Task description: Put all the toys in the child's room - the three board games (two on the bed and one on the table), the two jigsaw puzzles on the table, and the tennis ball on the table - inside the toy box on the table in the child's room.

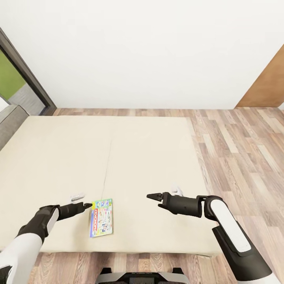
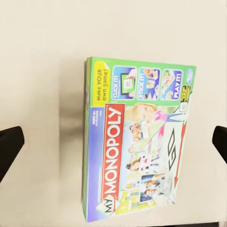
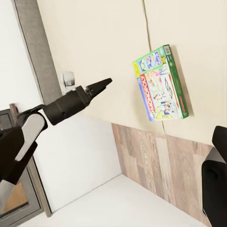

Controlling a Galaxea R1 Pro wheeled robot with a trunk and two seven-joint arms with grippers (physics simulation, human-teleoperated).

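While the Monopoly box (image 2: pixel 139 142) lies on the bed (image 1: pixel 150 157), the left end effector (image 2: pixel 113 142) gapes released.

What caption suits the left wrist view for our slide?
Flat green-edged Monopoly board game box lying on the plain beige mattress, framed between the open left tool's dark fingertips.

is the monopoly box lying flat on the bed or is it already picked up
Lying flat. The Monopoly box rests face-up on the bed, with the left hand beside it, not gripping it; its fingers sit wide apart either side of the box.
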